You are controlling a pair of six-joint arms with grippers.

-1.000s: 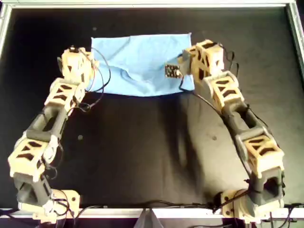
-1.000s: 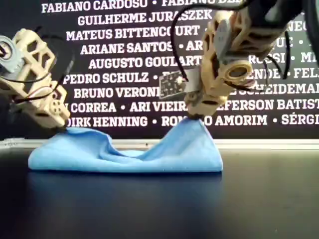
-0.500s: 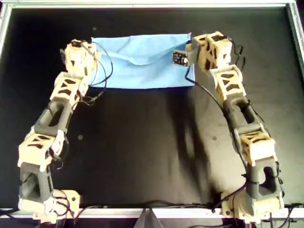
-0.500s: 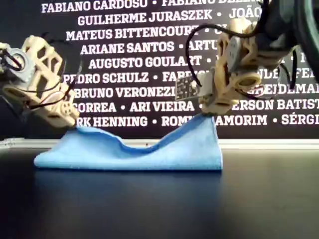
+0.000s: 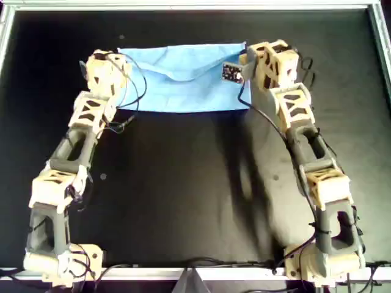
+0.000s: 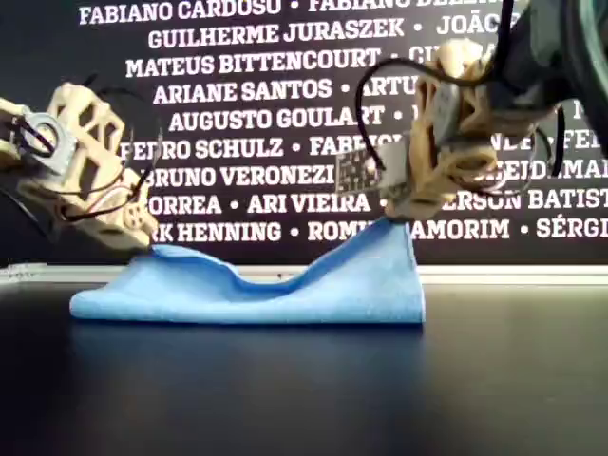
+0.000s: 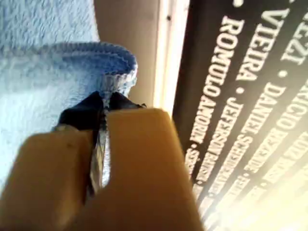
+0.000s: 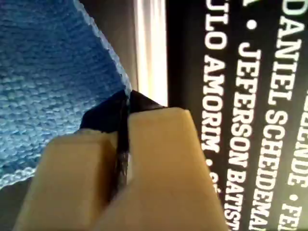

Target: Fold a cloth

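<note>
Cloth [image 5: 183,79], folded double near the far rail [image 5: 183,6] of the desk [image 5: 183,201], hangs sagging between the left gripper [image 7: 103,103] and right gripper [image 8: 126,103], each clamped on an upper corner, probably to lay that layer flat.

Cloth [image 5: 183,85] folded near far table edge; both hands at its corners.

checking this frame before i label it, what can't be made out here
- Overhead view: where each gripper meets the cloth is hidden by the arms' own bodies.
- Exterior view: the cloth's far edge sits behind its raised front fold.
- Left wrist view: the left gripper is blurred close up; the pinched corner vanishes between the jaws.
- Right wrist view: the same for the right gripper.
</note>
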